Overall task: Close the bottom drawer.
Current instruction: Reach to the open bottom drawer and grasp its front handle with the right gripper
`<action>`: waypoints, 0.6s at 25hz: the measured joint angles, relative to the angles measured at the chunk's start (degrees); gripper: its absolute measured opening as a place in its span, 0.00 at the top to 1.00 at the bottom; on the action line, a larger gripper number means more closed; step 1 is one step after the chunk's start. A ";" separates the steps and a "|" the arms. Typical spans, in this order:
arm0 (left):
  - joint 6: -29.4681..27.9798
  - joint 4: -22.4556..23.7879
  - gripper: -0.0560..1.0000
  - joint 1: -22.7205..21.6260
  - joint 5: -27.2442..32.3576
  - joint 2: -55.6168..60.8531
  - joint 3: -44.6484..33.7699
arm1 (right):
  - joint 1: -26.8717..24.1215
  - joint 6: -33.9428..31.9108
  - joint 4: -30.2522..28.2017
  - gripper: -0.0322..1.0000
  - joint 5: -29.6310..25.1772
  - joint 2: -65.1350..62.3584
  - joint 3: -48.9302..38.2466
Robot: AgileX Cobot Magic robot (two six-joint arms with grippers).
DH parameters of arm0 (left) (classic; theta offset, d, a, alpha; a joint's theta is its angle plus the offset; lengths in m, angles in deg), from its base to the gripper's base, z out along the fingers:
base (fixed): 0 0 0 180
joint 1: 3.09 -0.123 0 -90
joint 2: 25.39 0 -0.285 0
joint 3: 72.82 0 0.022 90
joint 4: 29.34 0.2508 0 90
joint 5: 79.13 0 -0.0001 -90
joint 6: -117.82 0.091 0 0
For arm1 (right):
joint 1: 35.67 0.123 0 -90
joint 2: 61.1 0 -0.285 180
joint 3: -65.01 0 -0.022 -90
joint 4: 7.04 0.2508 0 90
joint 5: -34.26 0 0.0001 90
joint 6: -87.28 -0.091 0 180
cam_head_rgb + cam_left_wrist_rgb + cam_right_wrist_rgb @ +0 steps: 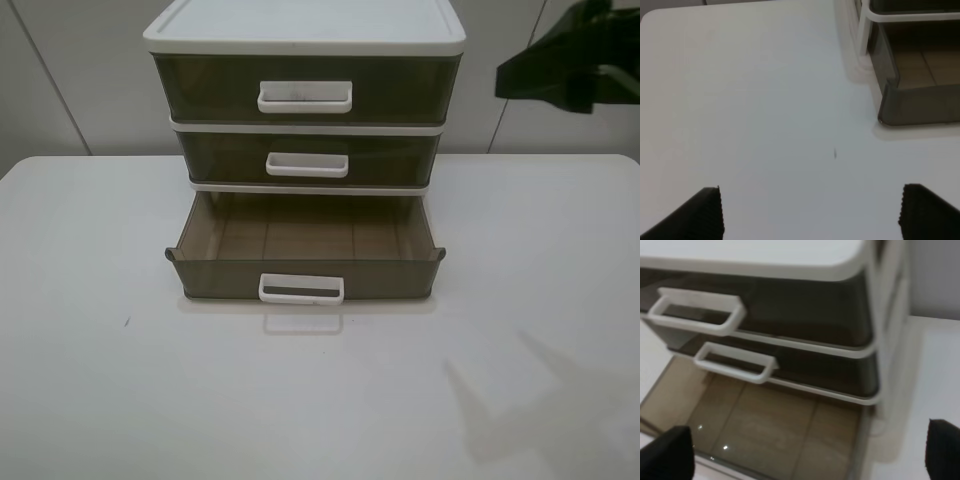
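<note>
The bottom drawer [305,270] is olive-brown and translucent, with a small white handle [301,289]. It stands pulled out and empty at the base of the white-framed three-drawer unit [305,25]. The middle drawer [307,158] and top drawer [305,90] are shut. My right gripper [805,452] is open, hovering high to the right of the drawer unit; it shows at the upper right of the exterior view [570,65]. My left gripper [812,212] is open over bare table, with the drawer's front corner [912,105] ahead of it.
The white table [120,380] bears only the drawer unit, which stands at the back centre. A small dark speck [127,322] marks the table at the left. A grey panelled wall rises behind the table.
</note>
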 joint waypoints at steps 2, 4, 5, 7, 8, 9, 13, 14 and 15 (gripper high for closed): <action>0.00 0.00 0.27 0.00 0.00 0.00 0.00 | 6.59 0.00 0.00 0.19 4.17 4.83 0.00; 0.00 0.00 0.27 0.00 0.00 0.00 0.00 | 11.37 0.00 0.00 0.19 7.89 8.95 0.00; 0.00 0.00 0.27 0.00 0.00 0.00 0.00 | 13.51 0.00 -0.05 0.19 9.84 10.91 0.00; 0.00 0.00 0.27 0.00 0.00 0.00 0.00 | 16.49 0.00 -0.74 0.19 12.64 13.89 0.00; 0.00 0.00 0.27 0.00 0.00 0.00 0.00 | 17.65 0.00 -1.47 0.19 13.46 15.17 0.00; 0.00 0.00 0.27 0.00 0.00 0.00 0.00 | 18.55 0.06 -2.22 0.19 14.37 16.23 0.00; 0.00 0.00 0.27 0.00 0.00 0.00 0.00 | 19.57 0.06 -3.25 0.19 19.97 17.43 -3.91; 0.00 0.00 0.27 0.00 0.00 0.00 0.00 | 19.69 0.06 -3.25 0.19 22.22 17.40 -6.09; 0.00 0.00 0.27 0.00 0.00 0.00 0.00 | 19.76 0.06 -3.19 0.19 24.42 17.36 -8.15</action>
